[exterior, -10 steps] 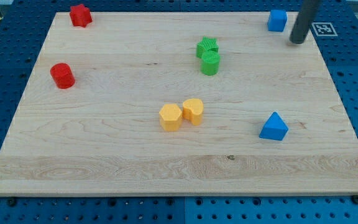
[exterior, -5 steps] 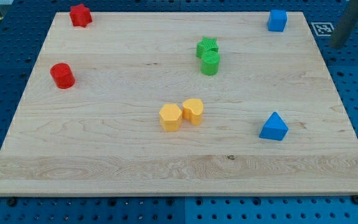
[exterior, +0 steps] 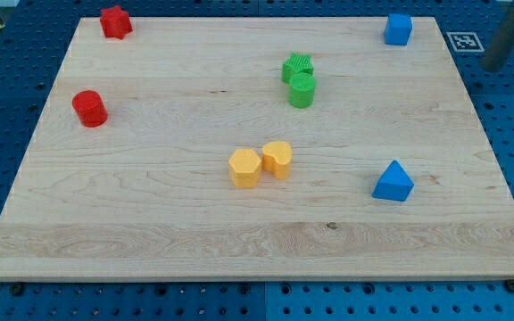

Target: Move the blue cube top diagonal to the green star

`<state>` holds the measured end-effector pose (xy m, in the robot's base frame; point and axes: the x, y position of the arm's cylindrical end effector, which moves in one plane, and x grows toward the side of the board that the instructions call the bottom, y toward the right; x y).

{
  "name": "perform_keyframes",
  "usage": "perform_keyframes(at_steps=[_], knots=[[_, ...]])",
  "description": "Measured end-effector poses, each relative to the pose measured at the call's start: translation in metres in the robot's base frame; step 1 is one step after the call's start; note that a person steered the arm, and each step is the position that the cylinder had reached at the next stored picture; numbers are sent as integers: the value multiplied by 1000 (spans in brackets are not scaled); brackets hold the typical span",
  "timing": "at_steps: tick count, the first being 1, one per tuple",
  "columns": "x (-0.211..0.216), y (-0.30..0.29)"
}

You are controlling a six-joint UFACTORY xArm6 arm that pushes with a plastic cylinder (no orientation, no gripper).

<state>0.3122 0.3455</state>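
Observation:
The blue cube [exterior: 398,28] sits at the board's top right corner. The green star [exterior: 297,67] lies right of the board's middle, toward the top, touching a green cylinder [exterior: 302,90] just below it. My tip [exterior: 492,66] is off the board, over the blue pegboard at the view's right edge, well to the right of the blue cube and slightly below it.
A red star [exterior: 114,21] sits at the top left and a red cylinder [exterior: 88,108] at the left. Two yellow blocks [exterior: 244,168] [exterior: 277,159] touch near the middle. A blue triangle [exterior: 393,182] lies at the lower right. A marker tag [exterior: 462,40] is beside the board.
My tip has moved right, from the board's top right edge beside the blue cube out over the pegboard. No block has moved.

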Motion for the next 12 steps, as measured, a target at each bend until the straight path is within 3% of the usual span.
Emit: perform_keyframes(at_steps=[7, 9, 10, 12], knots=[[-6, 0], [-87, -12], [-121, -64], [-116, -109]])
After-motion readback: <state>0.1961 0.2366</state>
